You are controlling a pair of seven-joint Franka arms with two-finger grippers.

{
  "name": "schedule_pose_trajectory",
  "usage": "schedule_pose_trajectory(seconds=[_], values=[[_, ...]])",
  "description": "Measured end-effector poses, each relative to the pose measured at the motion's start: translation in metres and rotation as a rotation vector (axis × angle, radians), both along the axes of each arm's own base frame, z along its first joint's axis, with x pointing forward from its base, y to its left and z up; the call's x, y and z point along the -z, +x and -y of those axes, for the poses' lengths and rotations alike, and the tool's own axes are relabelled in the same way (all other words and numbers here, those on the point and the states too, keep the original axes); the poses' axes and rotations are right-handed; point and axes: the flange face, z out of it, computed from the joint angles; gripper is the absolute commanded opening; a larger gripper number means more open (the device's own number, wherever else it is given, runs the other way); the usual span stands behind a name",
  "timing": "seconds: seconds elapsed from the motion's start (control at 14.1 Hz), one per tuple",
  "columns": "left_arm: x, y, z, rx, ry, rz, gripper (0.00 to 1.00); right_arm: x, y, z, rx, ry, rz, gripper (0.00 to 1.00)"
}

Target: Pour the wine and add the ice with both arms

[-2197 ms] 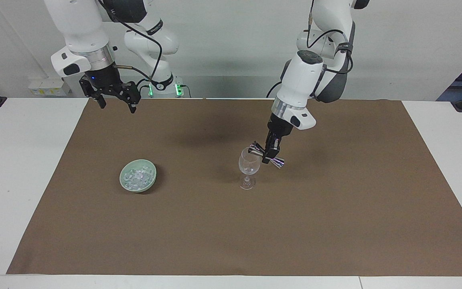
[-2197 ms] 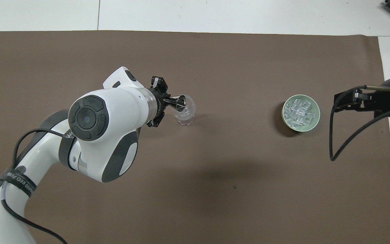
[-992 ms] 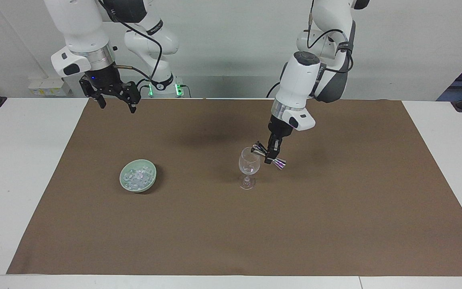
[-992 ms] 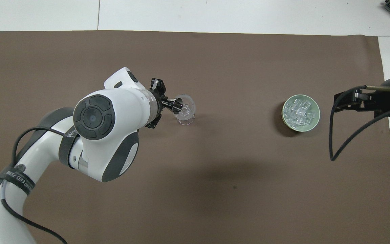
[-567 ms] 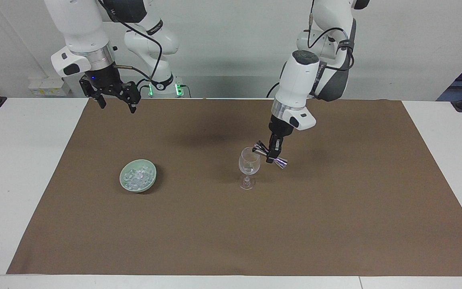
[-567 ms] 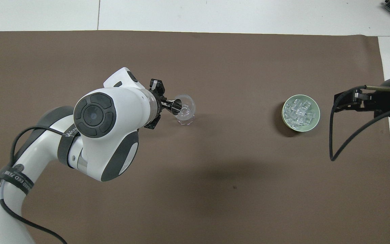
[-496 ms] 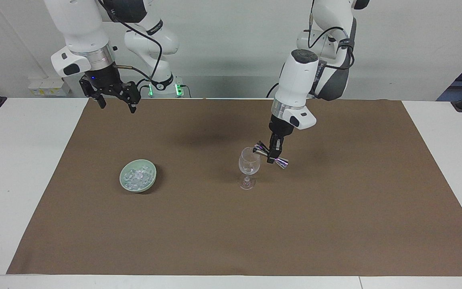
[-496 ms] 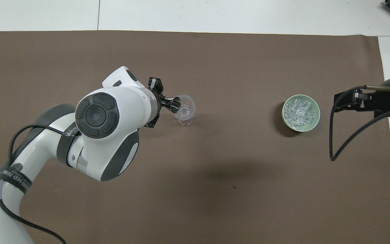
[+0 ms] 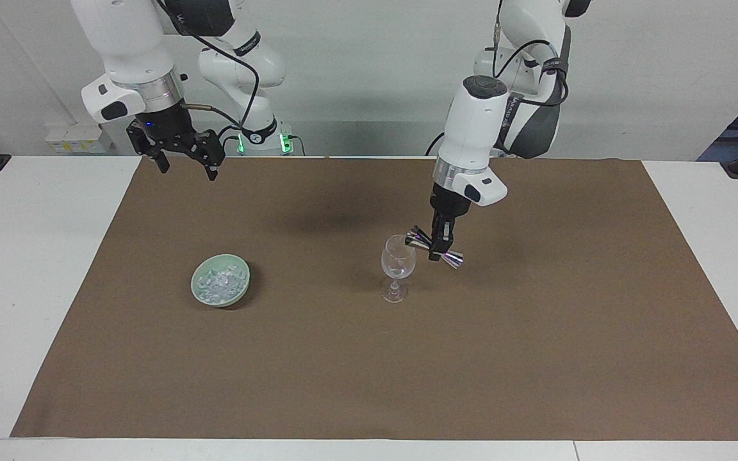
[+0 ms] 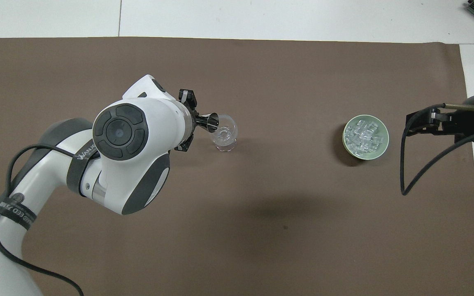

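Observation:
A clear stemmed wine glass [image 9: 398, 262] [image 10: 225, 133] stands upright mid-mat. My left gripper [image 9: 437, 251] [image 10: 196, 122] hangs just beside the glass's rim, toward the left arm's end, shut on the waist of a shiny metal jigger [image 9: 451, 258] [image 10: 211, 122]. The jigger lies tilted, its mouth at the rim. Whether the glass holds wine I cannot tell. The ice [image 9: 218, 282] [image 10: 364, 135] fills a pale green bowl [image 9: 239, 290] [image 10: 365, 155] toward the right arm's end. My right gripper [image 9: 188, 171] [image 10: 408, 125] waits open and empty, raised over the mat's edge by the robots.
A brown mat [image 9: 369, 358] [image 10: 261, 230] covers most of the white table [image 9: 29, 269]. Bare white strips remain at both ends.
The left arm has drawn back a little toward its own end, so the jigger's mouth went from over the glass bowl to its rim. The right arm has not moved.

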Motion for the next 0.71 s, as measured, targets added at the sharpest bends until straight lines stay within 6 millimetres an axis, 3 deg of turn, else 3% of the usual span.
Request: schedule_pose_trajectory(seconds=[0.71], values=[[-0.0031, -0.0015, 0.0103, 0.024, 0.097, -0.01, 0.0, 0.0, 0.0, 0.0, 0.0, 0.0, 0.0, 1.0]])
